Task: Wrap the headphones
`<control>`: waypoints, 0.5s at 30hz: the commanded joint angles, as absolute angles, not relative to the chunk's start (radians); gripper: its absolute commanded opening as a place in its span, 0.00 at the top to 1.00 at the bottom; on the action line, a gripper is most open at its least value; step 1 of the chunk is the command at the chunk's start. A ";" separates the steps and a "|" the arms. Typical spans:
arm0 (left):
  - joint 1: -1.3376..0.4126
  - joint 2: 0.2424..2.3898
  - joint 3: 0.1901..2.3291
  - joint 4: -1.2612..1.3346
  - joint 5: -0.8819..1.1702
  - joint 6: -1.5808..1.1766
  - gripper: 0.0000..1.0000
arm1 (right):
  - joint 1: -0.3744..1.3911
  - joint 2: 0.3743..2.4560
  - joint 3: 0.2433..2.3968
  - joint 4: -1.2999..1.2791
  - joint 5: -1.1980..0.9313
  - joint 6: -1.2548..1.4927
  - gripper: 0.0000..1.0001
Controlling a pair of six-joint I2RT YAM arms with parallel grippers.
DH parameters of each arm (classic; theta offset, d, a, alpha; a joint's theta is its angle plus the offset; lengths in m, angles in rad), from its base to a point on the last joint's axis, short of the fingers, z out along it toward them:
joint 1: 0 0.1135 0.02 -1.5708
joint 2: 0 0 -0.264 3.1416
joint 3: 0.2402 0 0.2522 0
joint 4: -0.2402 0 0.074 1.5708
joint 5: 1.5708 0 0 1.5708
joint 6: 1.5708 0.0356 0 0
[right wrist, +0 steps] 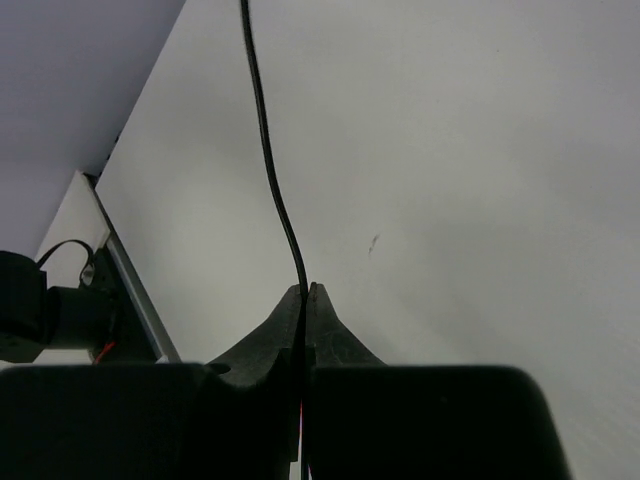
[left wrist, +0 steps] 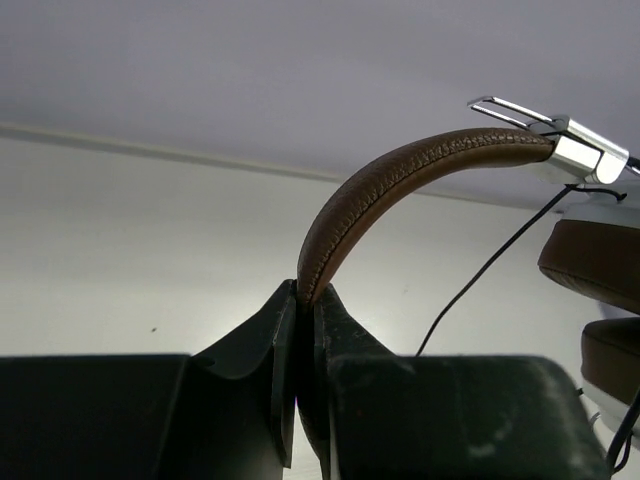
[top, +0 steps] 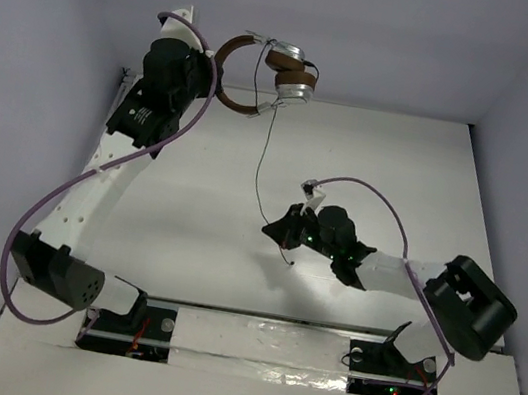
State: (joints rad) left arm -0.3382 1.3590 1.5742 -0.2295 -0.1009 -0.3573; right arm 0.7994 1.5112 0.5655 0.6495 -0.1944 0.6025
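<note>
Top external: headphones (top: 287, 59) point earcups (top: 296, 85) right, cord (top: 263, 152) trailing nearward.

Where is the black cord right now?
In the top view the cord runs from the earcups, up at the far side, down to the middle of the table, where the right gripper pinches it.

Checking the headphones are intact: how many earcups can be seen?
2. In the top view both sit close together at one end of the headband: the upper earcup and the lower earcup. None seems hidden.
</note>
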 commanded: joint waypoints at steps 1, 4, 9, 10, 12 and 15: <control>-0.318 1.379 1.609 -0.181 -0.156 -0.342 1.00 | 0.847 1.416 0.540 0.548 -0.088 0.618 1.00; -0.307 1.420 1.611 -0.184 -0.193 -0.327 1.00 | 0.914 1.345 0.566 0.427 -0.040 0.600 1.00; -0.307 1.474 1.608 -0.186 -0.271 -0.295 1.00 | 1.037 1.228 0.696 0.105 0.061 0.542 1.00; -0.307 1.486 1.591 -0.183 -0.297 -0.284 1.00 | 1.052 1.206 0.750 0.013 0.096 0.532 1.00; -0.307 1.511 1.566 -0.181 -0.340 -0.273 1.00 | 1.086 1.166 0.860 -0.155 0.158 0.497 1.00; -0.365 1.543 1.552 -0.192 -0.406 -0.252 1.00 | 1.109 1.170 0.975 -0.296 0.201 0.460 1.00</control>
State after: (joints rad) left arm -0.3241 1.5345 1.5612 -0.2634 -0.3119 -0.2684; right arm 1.0885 1.1976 0.8364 -0.0803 0.0917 0.5274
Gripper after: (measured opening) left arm 0.043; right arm 0.026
